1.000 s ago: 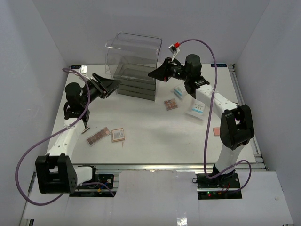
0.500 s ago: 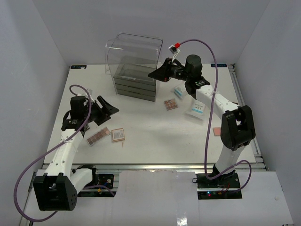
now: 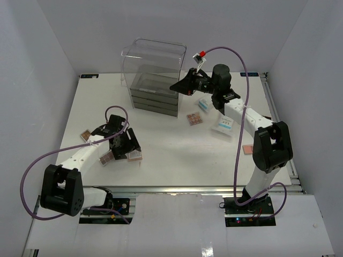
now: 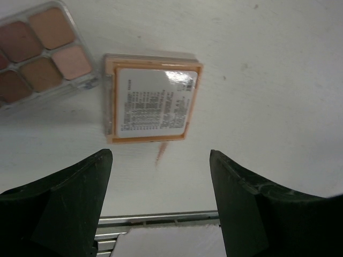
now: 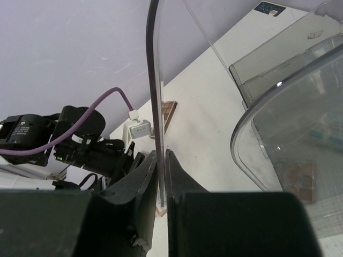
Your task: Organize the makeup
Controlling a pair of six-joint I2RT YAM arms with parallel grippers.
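1. Wrist cameras are giving you what the overhead view cannot. The left wrist view is showing the orange palette [image 4: 153, 97] lying with its printed label up on the table [image 4: 268, 64]. The brown palette [image 4: 40, 51] is sitting just beside it in the upper left of that frame. From above, the left gripper [image 3: 126, 145] is covering part of both at lower left.
2. The right wrist view is showing a thin clear wall [image 5: 155, 96] running up between the fingers. The overhead view is only placing the right gripper [image 3: 177, 85] at the right side of the clear box [image 3: 153, 69], upper centre.
3. You are also seeing a small square palette [image 3: 194, 118], a small packet [image 3: 203, 104] and a white-and-blue packet [image 3: 222, 125] lying right of centre, beside the right arm [image 3: 252, 120]. A pink piece [image 3: 247, 149] is lying near the right edge, and a small brown piece [image 3: 85, 135] at far left.
4. The left gripper's jaws are standing wide apart, gripping nothing, with the orange palette just above them in the wrist frame.
5. The right gripper's jaws are pinching together on the clear wall.
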